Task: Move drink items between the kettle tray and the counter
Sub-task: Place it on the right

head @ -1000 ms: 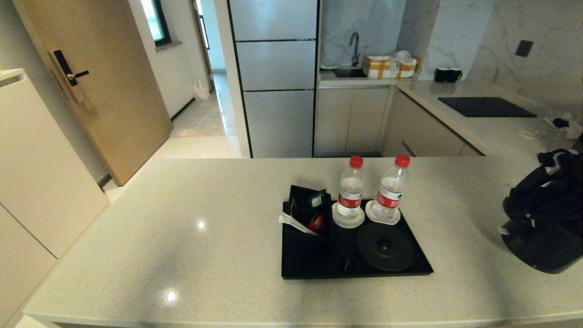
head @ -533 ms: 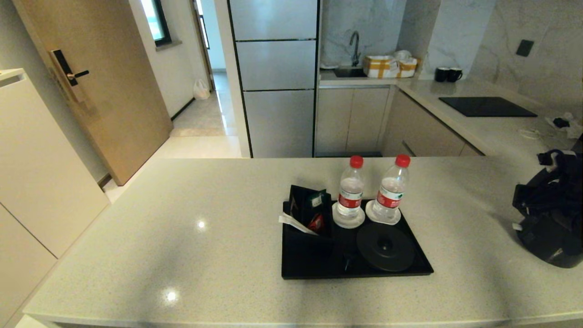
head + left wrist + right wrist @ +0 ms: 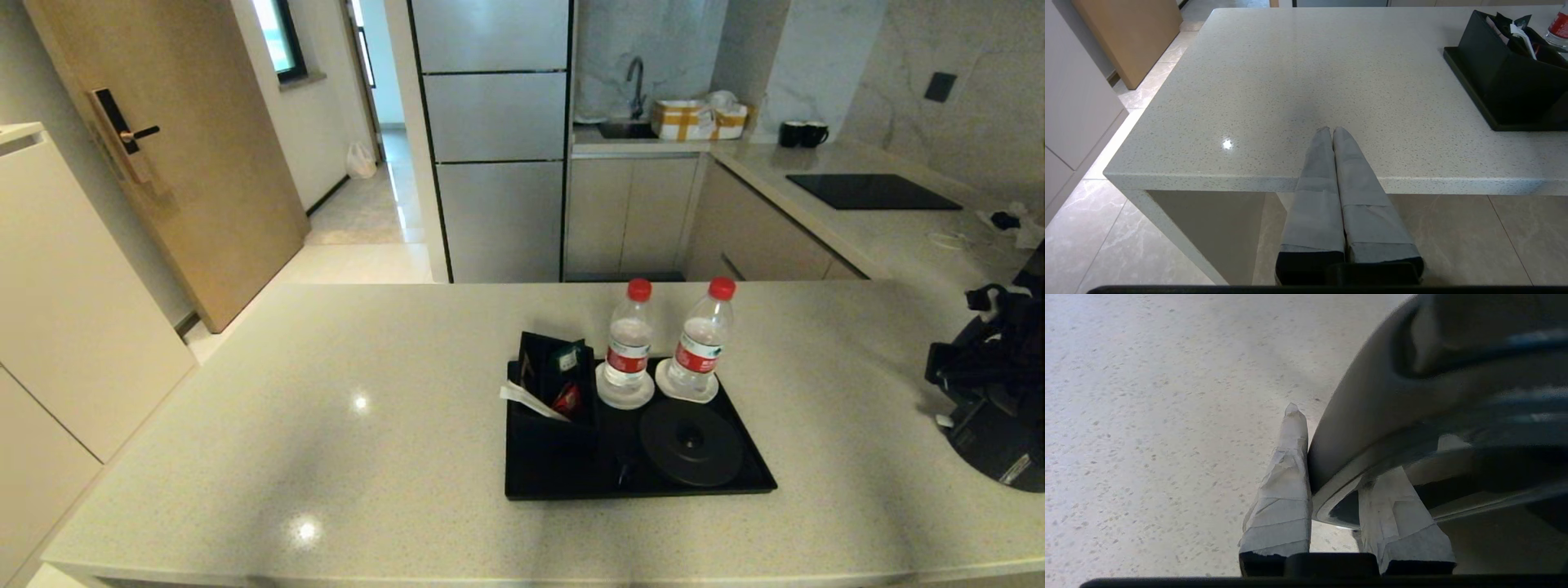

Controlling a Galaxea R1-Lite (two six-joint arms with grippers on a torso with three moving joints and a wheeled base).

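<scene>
- Your right gripper [image 3: 1331,457] is clamped on the kettle [image 3: 1000,445]: in the right wrist view one taped finger [image 3: 1286,490] lies on the outside of the grey handle and the other sits inside the loop, so the grip is on the handle, not the body.
- The kettle is at the far right edge of the head view, partly cut off. You see its round underside turned toward the camera, so it looks tilted rather than upright; whether it is clear of the counter [image 3: 367,367] or touching it I cannot tell.
- The relation that matters: the round base disc [image 3: 691,442] sits on the near right part of the tray [image 3: 555,474], and it lies well to the left of the kettle, with bare counter between.
- If you mean to dock the kettle, its long axis would need to come upright over the disc first.
- Two bottles [image 3: 627,347] stand on white saucers just behind the disc, so I judge a low sweep from the right could clip them.
- Your left gripper [image 3: 1331,131] is parked with its fingers pressed together at the near edge of the counter, left of the tray, holding nothing; the right arm is the one placed for this.
</scene>
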